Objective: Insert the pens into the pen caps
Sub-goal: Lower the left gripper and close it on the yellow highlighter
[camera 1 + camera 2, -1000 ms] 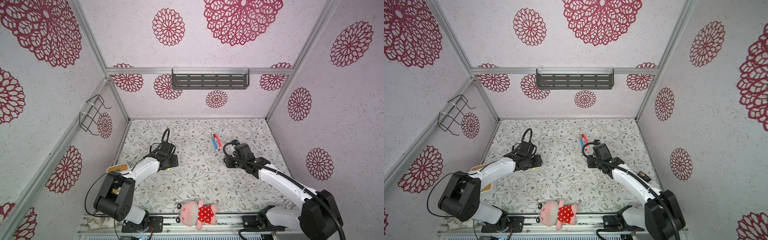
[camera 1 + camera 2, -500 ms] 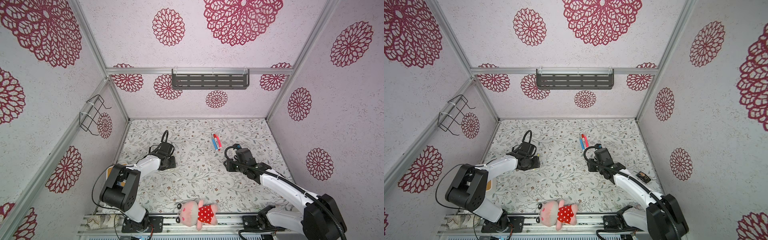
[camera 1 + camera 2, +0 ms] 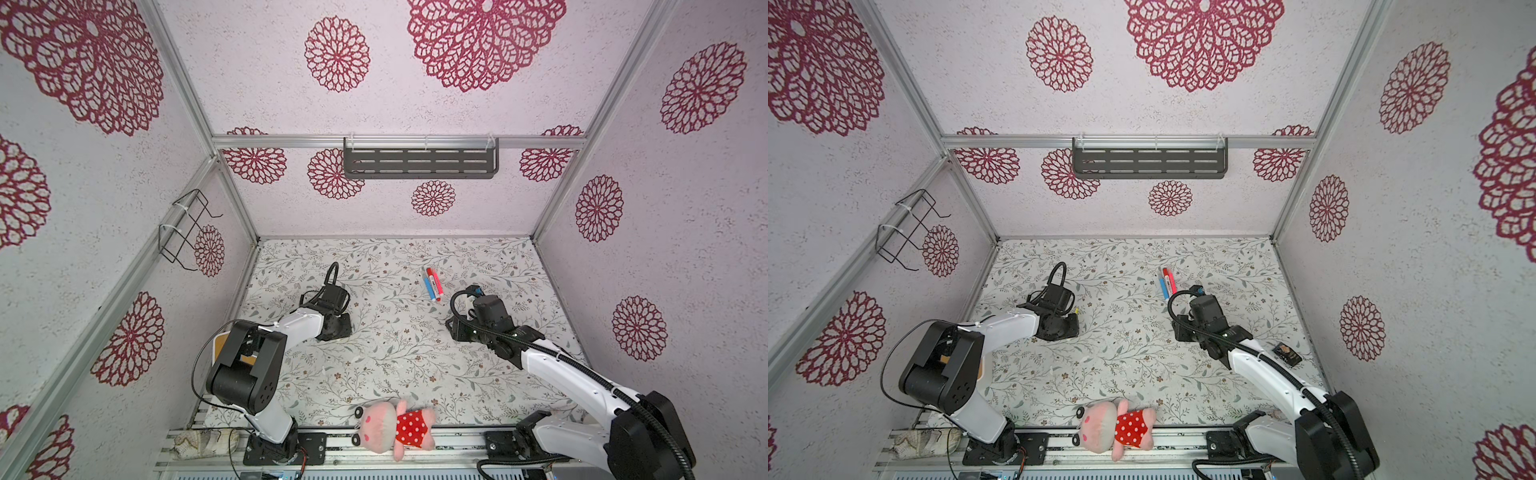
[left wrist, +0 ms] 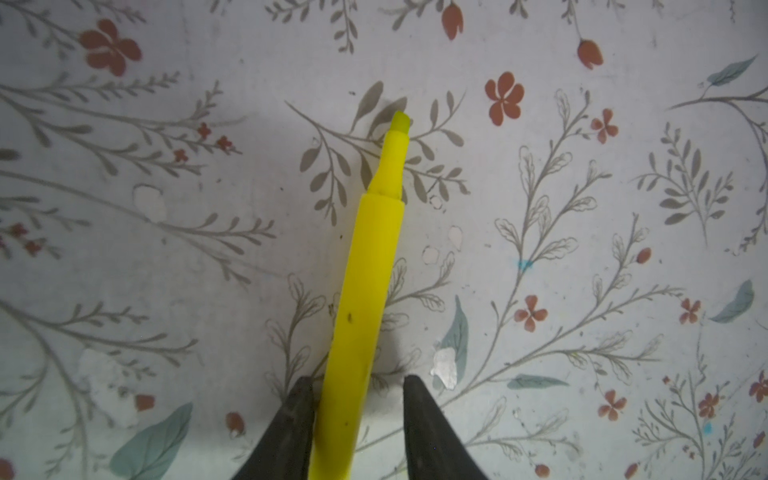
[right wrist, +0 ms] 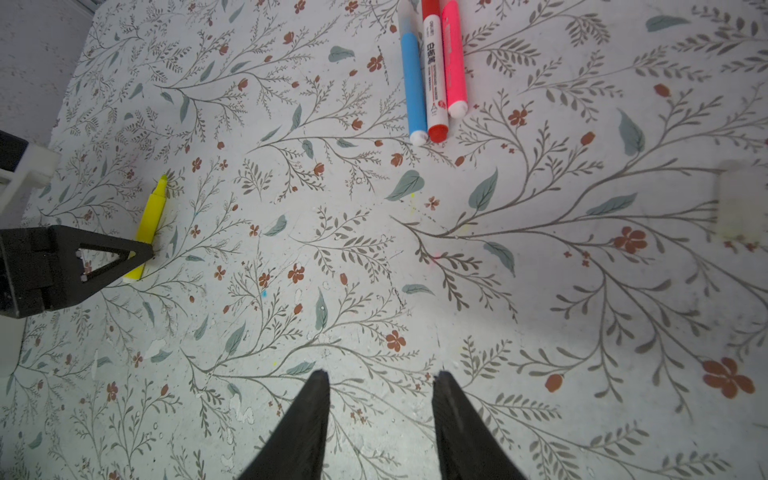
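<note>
On the floral mat [image 3: 395, 353] the yellow pen [image 4: 365, 291] lies uncapped, now straddled by the left gripper [image 4: 358, 379]. Its jaws have been narrowed but not shut: one touches, one stands apart. The right gripper [image 5: 381, 373] is held open and empty. A pickup is judged near.

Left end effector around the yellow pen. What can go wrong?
The yellow pen sits off-centre in the left end effector: one finger touches it, the other stands apart, so closing may skew it.
Its bare tip is near the table and could smear.
The blue pen, white pen and pink pen lie touching; grabbing one may shift the others.
</note>
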Available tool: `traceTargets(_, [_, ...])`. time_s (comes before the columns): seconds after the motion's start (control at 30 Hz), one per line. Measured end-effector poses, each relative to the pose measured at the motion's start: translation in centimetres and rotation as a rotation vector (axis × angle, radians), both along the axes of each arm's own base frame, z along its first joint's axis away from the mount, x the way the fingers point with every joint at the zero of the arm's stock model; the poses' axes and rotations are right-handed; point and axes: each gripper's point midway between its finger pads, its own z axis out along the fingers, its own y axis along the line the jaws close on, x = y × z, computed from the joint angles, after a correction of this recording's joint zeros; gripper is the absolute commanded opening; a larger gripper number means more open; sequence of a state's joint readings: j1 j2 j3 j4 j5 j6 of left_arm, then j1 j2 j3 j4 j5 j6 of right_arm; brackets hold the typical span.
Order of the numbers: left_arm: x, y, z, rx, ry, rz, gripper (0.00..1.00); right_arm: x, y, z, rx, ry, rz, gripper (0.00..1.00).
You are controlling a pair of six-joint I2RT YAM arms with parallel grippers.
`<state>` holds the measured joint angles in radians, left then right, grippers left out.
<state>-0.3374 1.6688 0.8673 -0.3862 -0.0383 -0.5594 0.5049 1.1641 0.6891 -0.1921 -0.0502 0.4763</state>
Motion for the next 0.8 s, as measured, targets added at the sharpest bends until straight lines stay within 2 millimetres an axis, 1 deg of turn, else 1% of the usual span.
traceTargets(0.27, [0.0,0.1,0.0,0.007,0.000,0.004,0.36,0.0,0.2,0.1,0.018,0.003,-0.004,0.45])
traceTargets(0.4, [-0.1,0.3,-0.1,0.012,0.000,0.006,0.32,0.0,0.2,0.3,0.023,-0.001,-0.004,0.45])
traceTargets(0.53, [-0.1,0.3,-0.1,0.015,0.001,0.007,0.29,0.0,0.2,0.9,0.035,-0.016,-0.009,0.45])
traceTargets(0.8, [0.1,-0.2,-0.2,0.039,-0.005,-0.009,0.25,0.1,-0.1,2.0,0.057,-0.044,-0.025,0.45])
